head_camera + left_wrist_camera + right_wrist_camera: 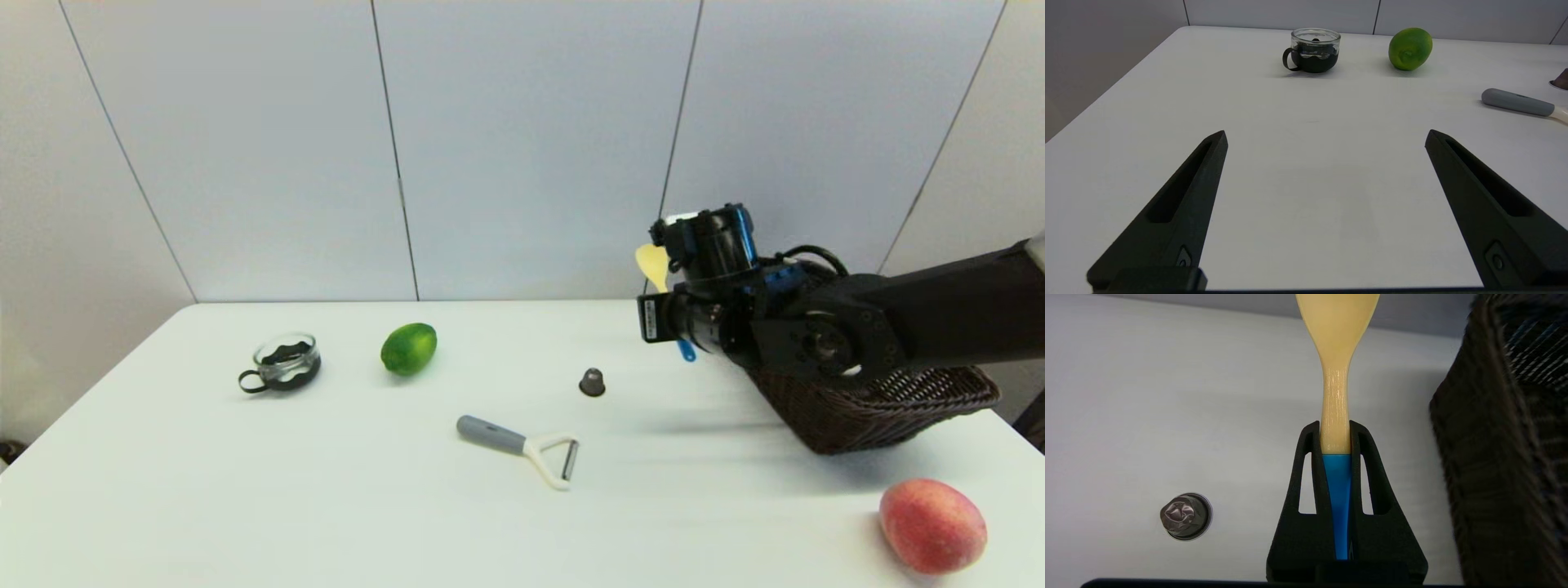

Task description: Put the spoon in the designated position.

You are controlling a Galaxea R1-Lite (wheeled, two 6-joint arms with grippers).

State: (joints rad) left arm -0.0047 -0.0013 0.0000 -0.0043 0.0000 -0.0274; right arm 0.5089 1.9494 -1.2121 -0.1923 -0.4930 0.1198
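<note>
The right gripper [1336, 428] hangs above the white desk [326, 490], fingers [1312, 473] clenched on the small pale-yellow, blue-handled plastic spoon [1336, 375], just beside the dark woven wicker basket [882, 416]; likely goal; carry it over the rim, lower, then release; left gripper [1327, 136] parked, fingers spread.

White table [245, 490], bearing glass cup [283, 362], lime [409, 348], peeler [522, 447], capsule [592, 381], wicker basket [882, 412], peach [931, 525]

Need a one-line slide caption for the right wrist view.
Right gripper shut on the spoon, held above the table between a dark capsule and the wicker basket.
</note>
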